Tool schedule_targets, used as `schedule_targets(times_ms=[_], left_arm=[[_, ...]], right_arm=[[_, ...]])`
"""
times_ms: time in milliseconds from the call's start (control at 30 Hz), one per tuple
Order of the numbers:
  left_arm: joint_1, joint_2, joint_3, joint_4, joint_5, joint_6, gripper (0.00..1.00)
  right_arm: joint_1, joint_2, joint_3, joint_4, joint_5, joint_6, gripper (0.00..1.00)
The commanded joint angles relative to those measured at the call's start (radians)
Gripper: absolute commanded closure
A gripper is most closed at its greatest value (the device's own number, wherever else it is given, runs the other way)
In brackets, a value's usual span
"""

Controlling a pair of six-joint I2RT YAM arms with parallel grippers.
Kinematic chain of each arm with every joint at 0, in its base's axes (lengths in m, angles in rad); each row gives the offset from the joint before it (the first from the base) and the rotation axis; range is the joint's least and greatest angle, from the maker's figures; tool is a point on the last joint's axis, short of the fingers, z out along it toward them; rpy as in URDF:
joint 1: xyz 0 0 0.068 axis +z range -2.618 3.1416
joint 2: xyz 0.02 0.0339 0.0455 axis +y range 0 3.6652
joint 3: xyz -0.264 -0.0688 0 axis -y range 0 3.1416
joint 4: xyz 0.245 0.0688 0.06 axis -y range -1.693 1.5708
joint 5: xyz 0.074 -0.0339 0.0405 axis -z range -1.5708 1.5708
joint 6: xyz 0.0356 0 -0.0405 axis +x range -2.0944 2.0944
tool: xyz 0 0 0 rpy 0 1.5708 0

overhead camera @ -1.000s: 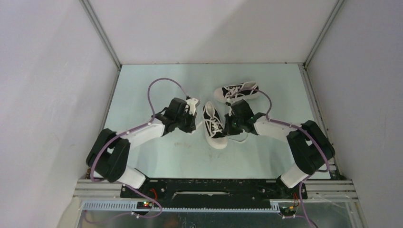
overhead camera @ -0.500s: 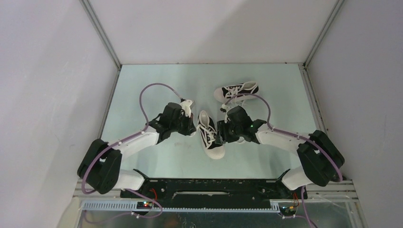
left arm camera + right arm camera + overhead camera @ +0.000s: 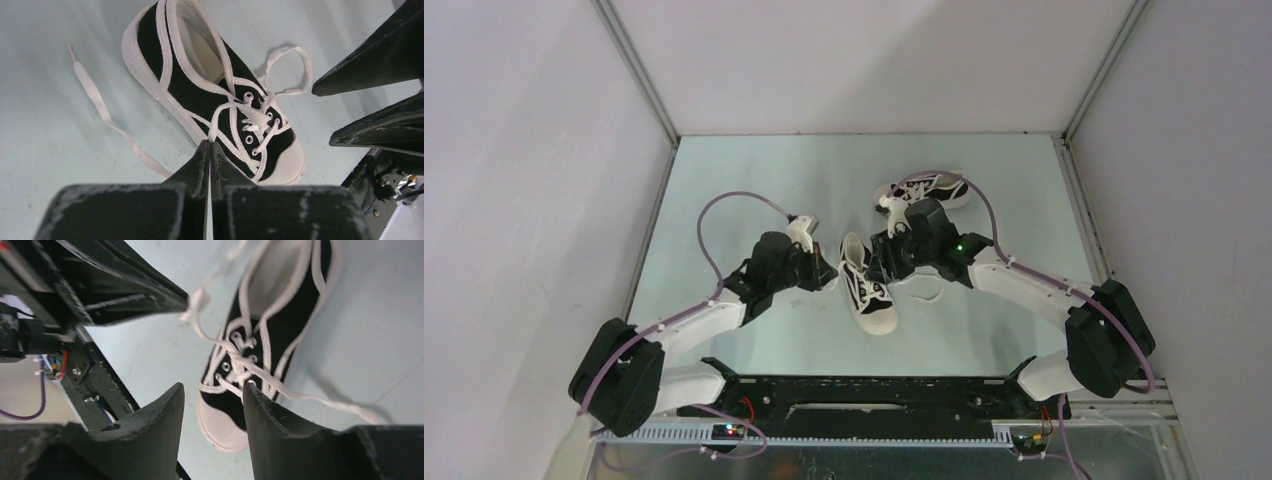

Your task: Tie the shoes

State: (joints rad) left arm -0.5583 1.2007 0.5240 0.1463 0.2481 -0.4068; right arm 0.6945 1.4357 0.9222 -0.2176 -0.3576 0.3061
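Note:
One shoe (image 3: 871,305) lies mid-table, black canvas with a white toe cap pointing at the arm bases; it also shows in the left wrist view (image 3: 200,95) and the right wrist view (image 3: 280,325). My left gripper (image 3: 831,274) (image 3: 209,145) is just left of it, shut on a white lace (image 3: 216,122) that runs slack from the top eyelets. My right gripper (image 3: 877,266) (image 3: 212,392) hovers over the shoe's right side, open, with nothing between its fingers. The other shoe (image 3: 946,187) lies on its side at the back, partly hidden by my right arm.
A loose lace end (image 3: 100,107) trails on the table left of the near shoe, and a lace loop (image 3: 921,290) lies to its right. The black base rail (image 3: 874,395) runs along the near edge. Enclosure walls (image 3: 544,200) close in both sides.
My right gripper has opened, let go of its lace and moved up over the shoe. My left gripper kept its lace and barely moved. The near shoe shifted slightly nearer.

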Motion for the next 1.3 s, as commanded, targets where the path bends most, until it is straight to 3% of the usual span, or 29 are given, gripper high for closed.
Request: schedule_targets(times_ms=[0, 300, 833, 1100, 1267], left_arm=[[0.001, -0.062, -0.042, 0.139, -0.002, -0.068, 1.00], [0.000, -0.161, -0.124, 0.231, -0.045, -0.121, 1.00], [0.000, -0.153, -0.128, 0.282, -0.026, -0.126, 1.00], [0.000, -0.131, -0.123, 0.299, -0.019, -0.128, 1.00], [0.000, -0.099, -0.123, 0.321, -0.018, -0.128, 0.99]], right_arm=[[0.000, 0.033, 0.105, 0.057, -0.094, -0.060, 0.52], [0.014, 0.135, 0.223, 0.029, -0.108, -0.067, 0.56], [0.034, 0.229, 0.311, -0.012, -0.117, -0.106, 0.59], [0.033, 0.234, 0.311, -0.006, -0.121, -0.105, 0.76], [0.033, 0.223, 0.311, -0.015, -0.104, -0.100, 1.00]])
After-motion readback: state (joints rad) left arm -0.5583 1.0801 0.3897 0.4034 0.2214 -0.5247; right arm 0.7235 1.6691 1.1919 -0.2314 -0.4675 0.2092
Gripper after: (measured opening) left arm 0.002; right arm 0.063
